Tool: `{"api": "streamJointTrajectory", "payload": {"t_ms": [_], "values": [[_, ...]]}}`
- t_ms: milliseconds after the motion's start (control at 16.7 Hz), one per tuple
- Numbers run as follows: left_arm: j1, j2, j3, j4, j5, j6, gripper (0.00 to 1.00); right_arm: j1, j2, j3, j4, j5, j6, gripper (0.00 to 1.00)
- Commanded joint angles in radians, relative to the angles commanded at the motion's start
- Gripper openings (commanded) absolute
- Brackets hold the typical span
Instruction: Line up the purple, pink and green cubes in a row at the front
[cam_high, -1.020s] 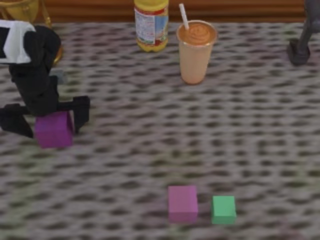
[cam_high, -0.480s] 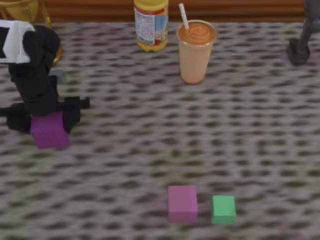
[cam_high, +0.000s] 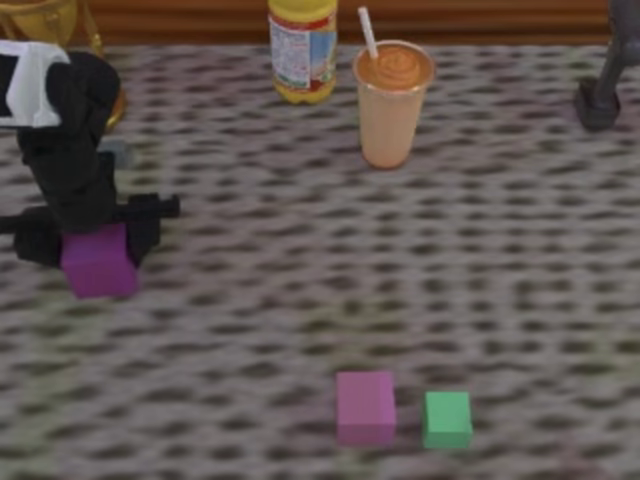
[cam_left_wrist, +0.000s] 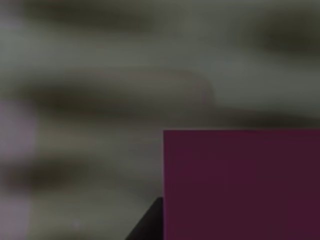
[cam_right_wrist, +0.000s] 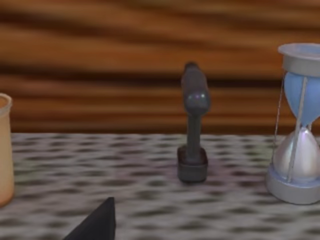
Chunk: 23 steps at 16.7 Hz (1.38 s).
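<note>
The left gripper (cam_high: 90, 232) is closed on the purple cube (cam_high: 98, 262), far to the left of the pink cube (cam_high: 365, 405) and farther back. The green cube (cam_high: 447, 418) sits just right of the pink cube, slightly apart. The right gripper is out of sight.

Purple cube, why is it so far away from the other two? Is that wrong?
The purple cube sits alone near the table's left edge, clamped in the left gripper, while the pink cube and green cube already sit side by side at the front. Nothing looks spilled or broken.
</note>
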Motion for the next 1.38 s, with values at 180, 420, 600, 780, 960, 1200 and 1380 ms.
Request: {"api": "streamJointTrajectory", "payload": {"t_ms": [180,420,600,780,960,1200,1380], "values": [[0.000,0.000,0.000,0.000,0.000,0.000,0.00,0.000,0.000,0.000,0.000,0.000,0.000,1.00],[-0.001,-0.014,0.005,-0.008,-0.003,0.002,0.00,0.000,0.000,0.000,0.000,0.000,0.000,1.00],[0.004,-0.038,0.049,-0.078,-0.002,0.001,0.00,0.000,0.000,0.000,0.000,0.000,0.000,1.00],[0.011,-0.079,0.110,-0.190,-0.003,0.001,0.00,0.000,0.000,0.000,0.000,0.000,0.000,1.00],[0.017,-0.110,0.145,-0.244,-0.003,0.000,0.00,0.000,0.000,0.000,0.000,0.000,0.000,1.00],[0.009,-0.107,0.141,-0.242,-0.004,-0.001,0.00,0.000,0.000,0.000,0.000,0.000,0.000,1.00],[-0.060,-0.145,0.100,-0.239,-0.004,-0.059,0.00,0.000,0.000,0.000,0.000,0.000,0.000,1.00]]}}
